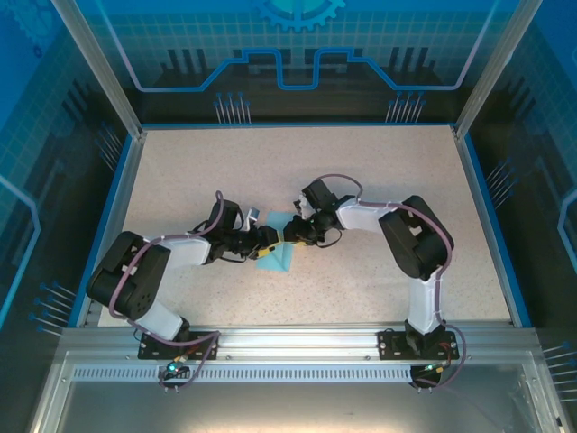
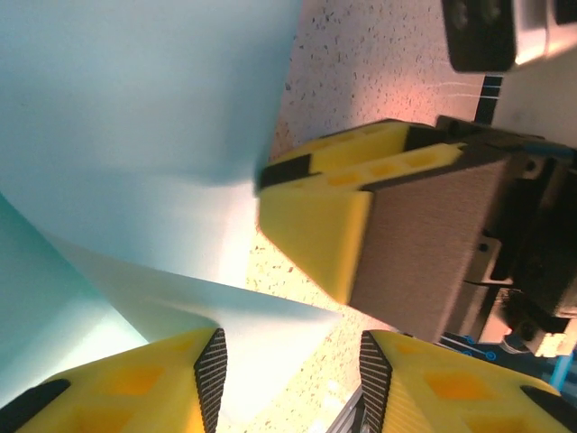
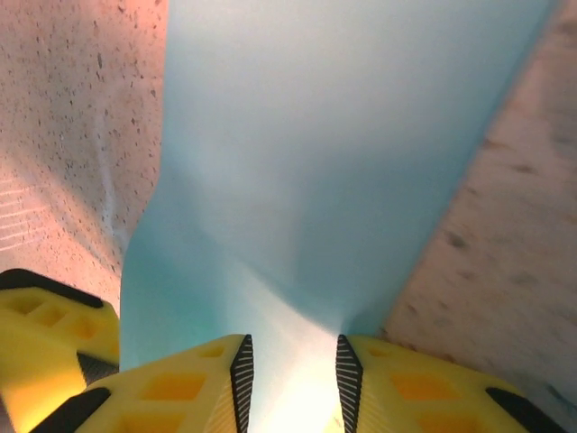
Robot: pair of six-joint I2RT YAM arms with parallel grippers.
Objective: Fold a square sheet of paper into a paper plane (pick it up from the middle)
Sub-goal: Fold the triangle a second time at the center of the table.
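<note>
The square sheet of paper [image 1: 275,259] is light blue, lies partly folded at the middle of the table, and both grippers meet over it. In the left wrist view the paper [image 2: 135,135] covers the left side, and a pointed flap of it [image 2: 270,316] reaches between my left gripper's [image 2: 293,383] jaws, which stand well apart. In that view a yellow finger of the right gripper [image 2: 315,225] hangs just beyond the flap. In the right wrist view the paper [image 3: 343,144] rises in a ridge that runs in between my right gripper's [image 3: 293,383] jaws, which stand slightly apart. The two grippers [image 1: 270,237] [image 1: 297,234] nearly touch.
The speckled beige tabletop [image 1: 361,171] is bounded by a blue rim and metal frame posts [image 1: 99,63]. The arm bases stand on the rail at the near edge [image 1: 288,347]. A finger of the left gripper [image 3: 54,334] shows at the lower left of the right wrist view.
</note>
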